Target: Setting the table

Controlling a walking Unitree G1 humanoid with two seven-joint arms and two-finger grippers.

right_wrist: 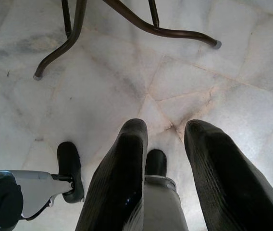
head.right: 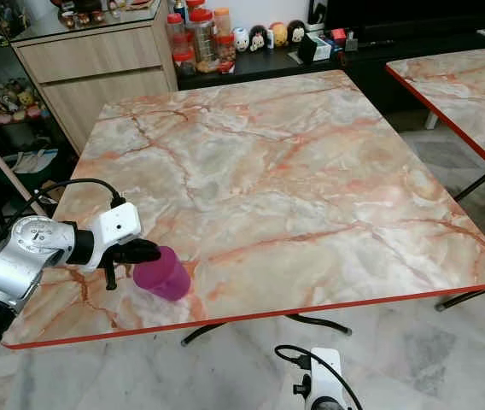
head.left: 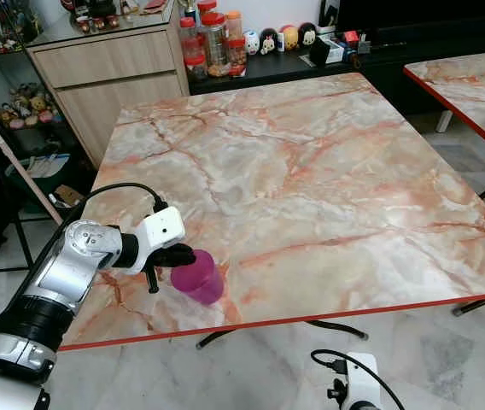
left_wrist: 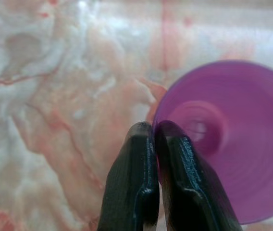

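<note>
**A:** Your left gripper (left_wrist: 154,144) has its two black fingers pressed together on the rim of the purple plastic cup (head.left: 198,278), one inside the wall, one outside. The cup hangs tilted, mouth toward the wrist, low over the near left corner of the marble-patterned table (head.left: 328,179).

**B:** What worries you?

**A:** You're pinching a thin wall only, so the cup may swing or slip out. It's also close to the red table edge (head.left: 311,319); let go while it's tilted and it likely rolls off. Your right gripper (right_wrist: 165,144) hangs idle over the floor tiles (right_wrist: 127,82), fingers apart.
</note>
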